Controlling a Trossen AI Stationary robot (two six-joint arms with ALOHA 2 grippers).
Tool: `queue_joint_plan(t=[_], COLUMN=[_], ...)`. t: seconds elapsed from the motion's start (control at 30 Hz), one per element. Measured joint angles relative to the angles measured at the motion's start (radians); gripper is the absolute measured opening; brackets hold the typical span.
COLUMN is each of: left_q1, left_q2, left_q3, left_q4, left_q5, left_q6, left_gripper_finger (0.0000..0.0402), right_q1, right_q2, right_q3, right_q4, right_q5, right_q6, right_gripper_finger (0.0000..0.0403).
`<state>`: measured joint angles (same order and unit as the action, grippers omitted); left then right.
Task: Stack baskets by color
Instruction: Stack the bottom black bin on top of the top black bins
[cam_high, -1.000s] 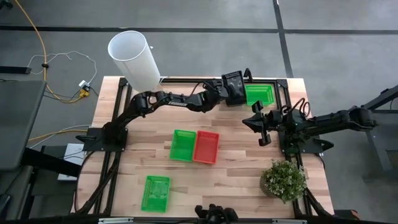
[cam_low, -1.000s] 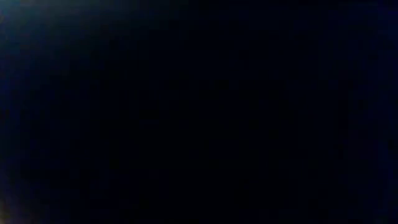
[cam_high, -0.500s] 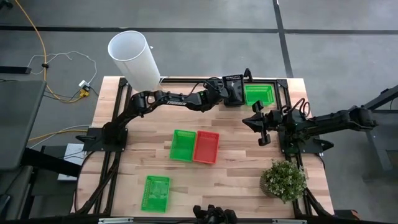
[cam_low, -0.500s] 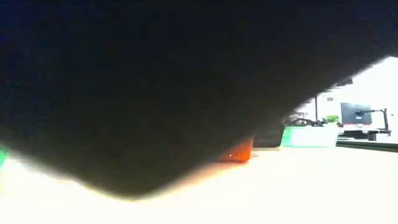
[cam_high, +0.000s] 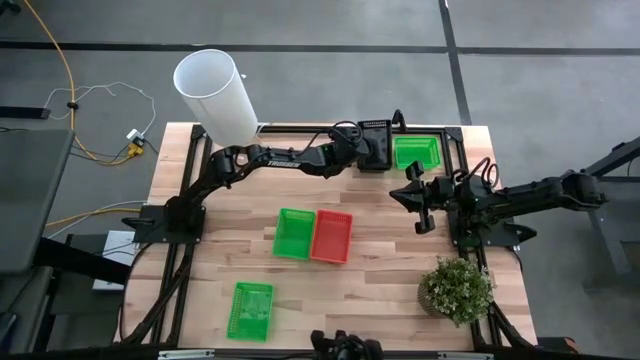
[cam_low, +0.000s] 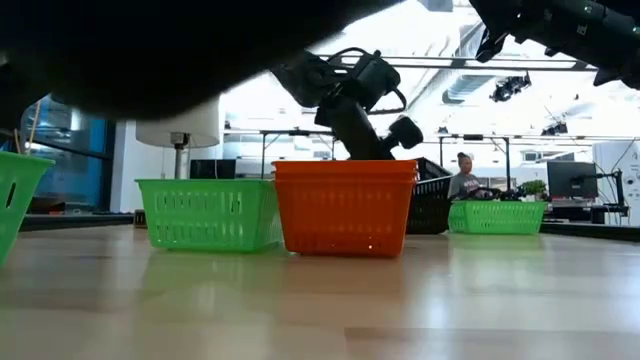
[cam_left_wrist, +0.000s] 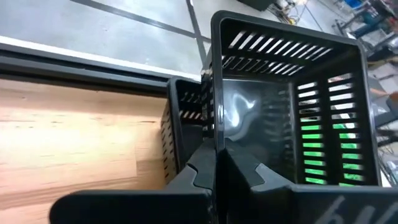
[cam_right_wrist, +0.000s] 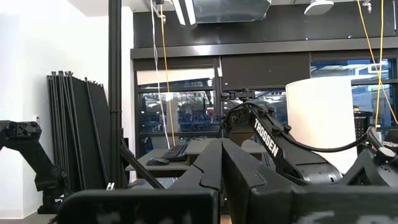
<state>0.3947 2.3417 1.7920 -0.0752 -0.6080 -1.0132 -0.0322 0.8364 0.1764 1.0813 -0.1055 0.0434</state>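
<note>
Left gripper (cam_high: 372, 150), clenched on a black basket (cam_left_wrist: 292, 106), has edged back along the table's far edge beside the green basket (cam_high: 417, 151) — black stack forming; right gripper (cam_high: 420, 205) waits, clenched empty.

Baskets on wooden table (cam_high: 380, 290)

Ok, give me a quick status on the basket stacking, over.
Left gripper shut on black basket, above another black one at the far edge. Right gripper shut, empty, waiting mid-right. Green baskets and red basket untouched. Nothing in the way.
</note>
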Motion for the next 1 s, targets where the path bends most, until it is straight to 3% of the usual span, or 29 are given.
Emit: queue_joint_plan(t=[0.27, 0.77, 1.0], left_q1=[-0.004, -0.005, 0.006], left_q2=[0.000, 0.000, 0.000], left_q3=[0.000, 0.000, 0.000], left_q4=[0.011, 0.088, 0.118], left_q5=[0.049, 0.099, 0.163], left_q6=[0.038, 0.085, 0.115], left_gripper_finger=[0.0022, 0.0161, 0.0201], right_q1=[0.000, 0.000, 0.000], right_q2=[0.000, 0.000, 0.000], right_q3=[0.000, 0.000, 0.000], right_q4=[0.000, 0.000, 0.000], right_q5=[0.000, -0.005, -0.010], right_q6=[0.000, 0.000, 0.000], right_gripper_finger=[0.0000, 0.0000, 0.0000])
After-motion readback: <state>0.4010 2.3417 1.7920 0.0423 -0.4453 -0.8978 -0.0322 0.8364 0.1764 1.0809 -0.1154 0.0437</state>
